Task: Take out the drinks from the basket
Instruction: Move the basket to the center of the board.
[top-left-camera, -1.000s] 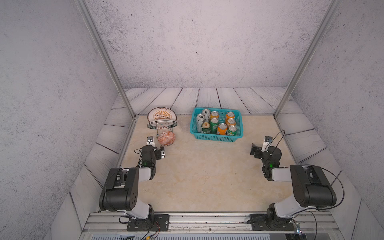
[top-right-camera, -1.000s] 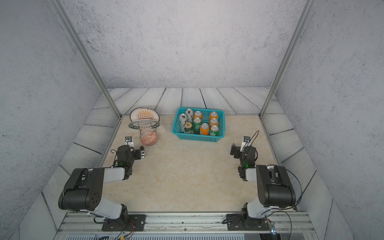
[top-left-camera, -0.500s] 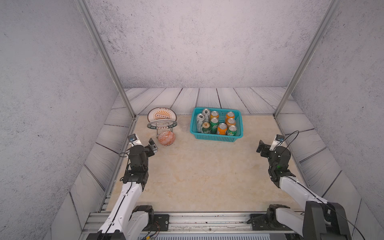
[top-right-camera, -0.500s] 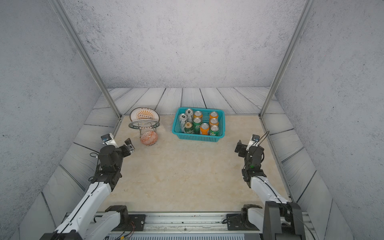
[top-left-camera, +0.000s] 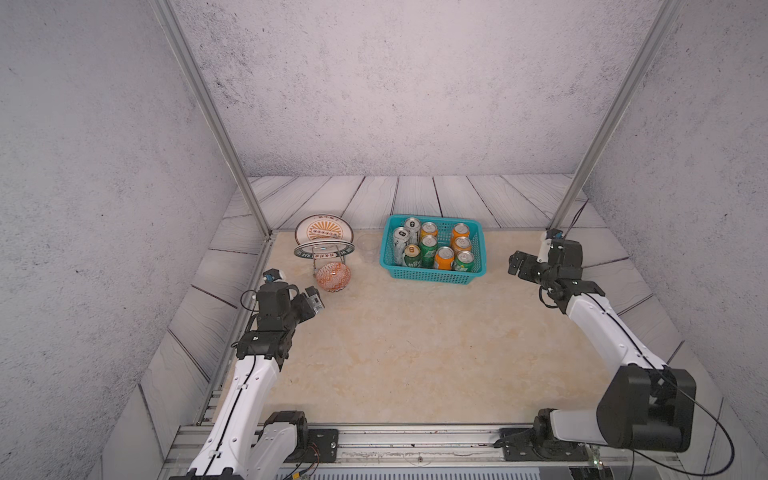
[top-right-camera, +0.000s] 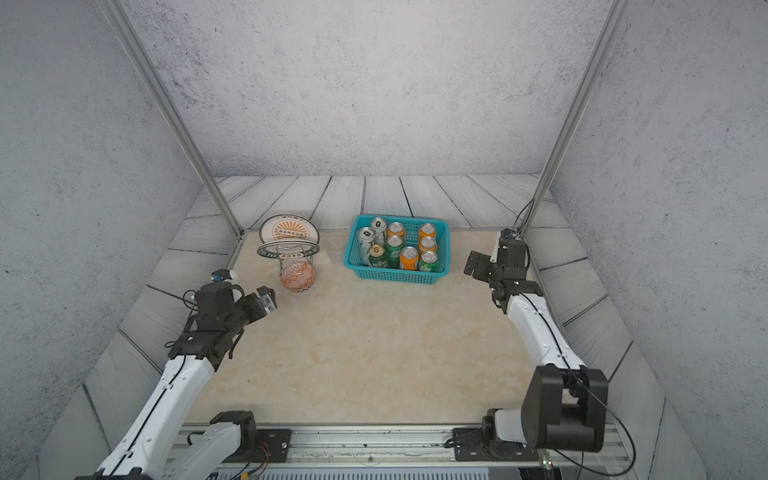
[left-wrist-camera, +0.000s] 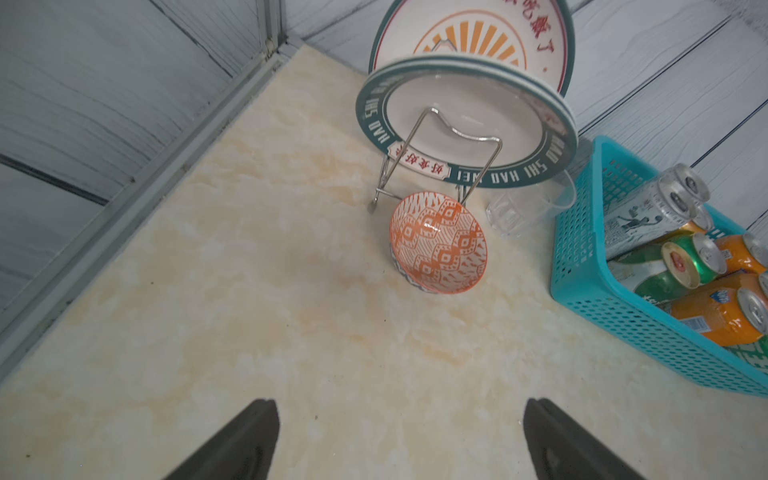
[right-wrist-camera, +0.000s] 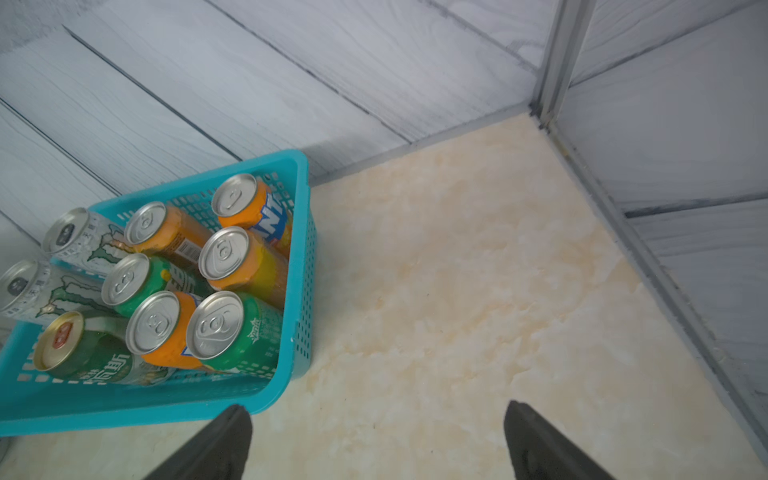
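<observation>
The right end effector (right-wrist-camera: 378, 407) hangs over the bare marble-look surface (right-wrist-camera: 457, 291) with its two dark fingers spread wide and nothing between them. The left end effector (left-wrist-camera: 399, 405) is spread just as wide and is also empty.

Closest to the right one is the teal basket (right-wrist-camera: 303, 270), perforated plastic with a flared rim. It sits at the far edge of the surface, off that end effector's side, near but apart. Nine cans stand upright inside it, lids up.

- **Fanta can (right-wrist-camera: 266, 212):** orange, at the basket's far corner, showing "ANT" in white on blue.
- **Other orange cans (right-wrist-camera: 245, 266):** three of them; one shows a barcode.
- **Monster cans (right-wrist-camera: 95, 245):** two taller silver-white cans with the green clawed M and small Chinese characters.
- **Gold-topped green can (right-wrist-camera: 95, 357):** carries large white Chinese characters.
- **Silver-topped green cans (right-wrist-camera: 241, 332):** two, with white script I cannot read.

The left end effector is well apart from the basket. It faces an orange-patterned bowl (left-wrist-camera: 438, 243) tipped on edge at the foot of a wire rack (left-wrist-camera: 478, 138). The front plate (left-wrist-camera: 465, 124) in the rack has a teal rim reading "HAO SHI HAO MEI" and a banner of red Chinese characters. The rear plate (left-wrist-camera: 469, 33) shows an orange sunburst and red characters. A clear cup (left-wrist-camera: 515, 212) stands between the rack and the basket.
</observation>
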